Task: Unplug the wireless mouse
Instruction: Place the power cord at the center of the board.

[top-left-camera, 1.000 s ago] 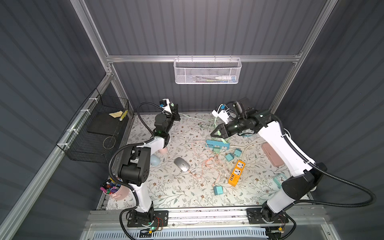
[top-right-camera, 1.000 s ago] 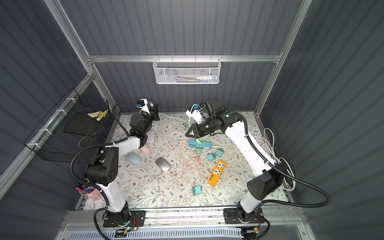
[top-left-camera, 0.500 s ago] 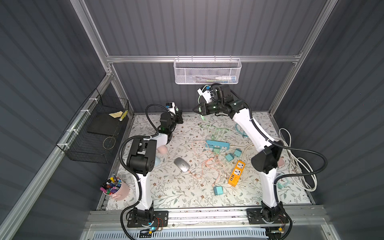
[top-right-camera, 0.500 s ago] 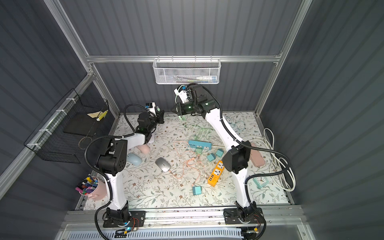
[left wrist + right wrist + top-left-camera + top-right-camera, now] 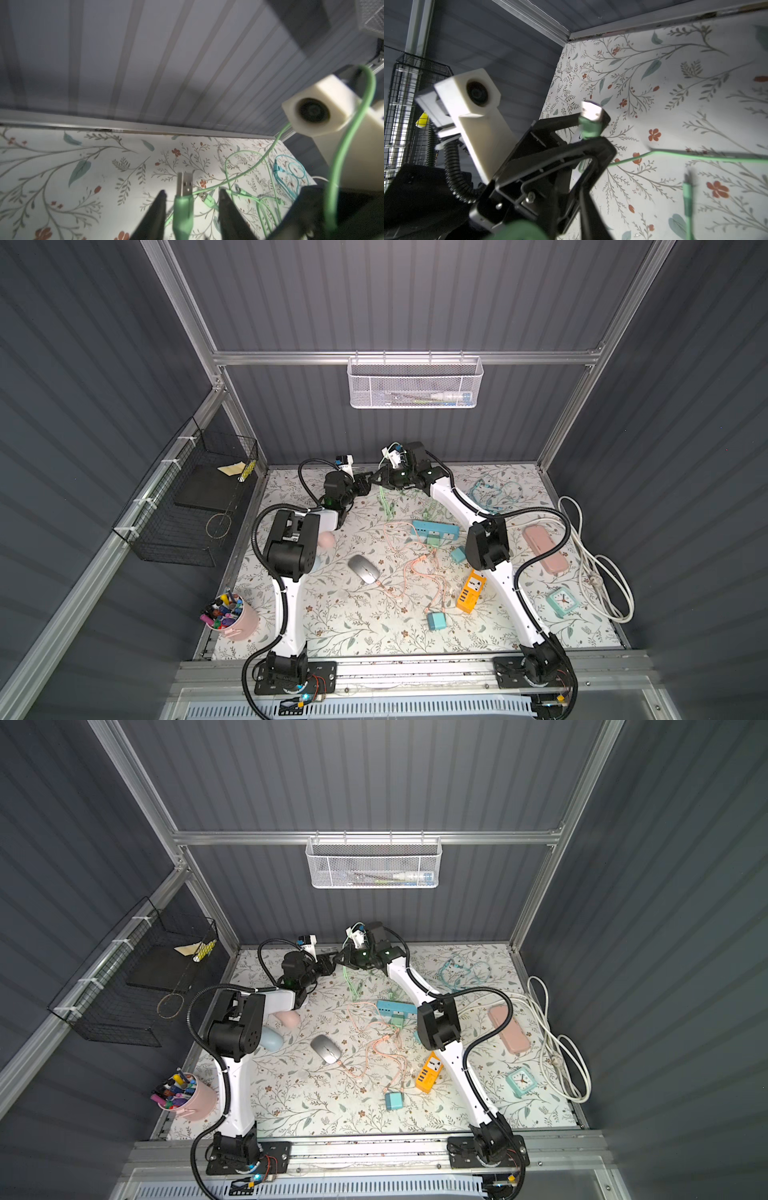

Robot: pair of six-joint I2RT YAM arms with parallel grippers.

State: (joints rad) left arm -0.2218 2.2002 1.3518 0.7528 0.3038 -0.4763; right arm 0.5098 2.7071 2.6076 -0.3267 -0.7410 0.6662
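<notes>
One grey mouse; one pink cable attached

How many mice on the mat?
3. Grey mouse in the middle of the mat; pink mouse and blue mouse together beside the left arm, the blue one partly hidden by it. More may sit behind the arms.
</notes>
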